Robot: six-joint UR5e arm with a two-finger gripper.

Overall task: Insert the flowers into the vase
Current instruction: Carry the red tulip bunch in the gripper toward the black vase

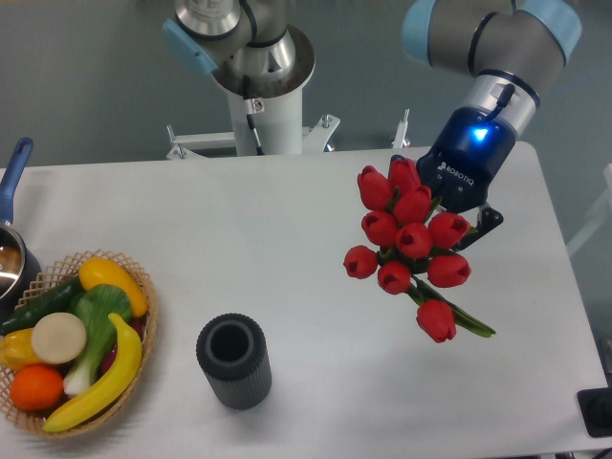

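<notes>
Carry step: tulip bunch (409, 229) held clenched in hand (463, 212), above table (287, 229). Next: buds turned upward, stems lowered into ribbed vase (234, 361).

one fixed camera looks steeply down from the front at the desk (287, 220), facing the arm's base, mid-range.

Red tulip buds (409, 239) on green stems sit mid-right. The ribbed vase (234, 361) at lower centre is dark grey. The tan wicker basket (143, 330), lower left, holds yellow, green, orange and cream produce.
</notes>
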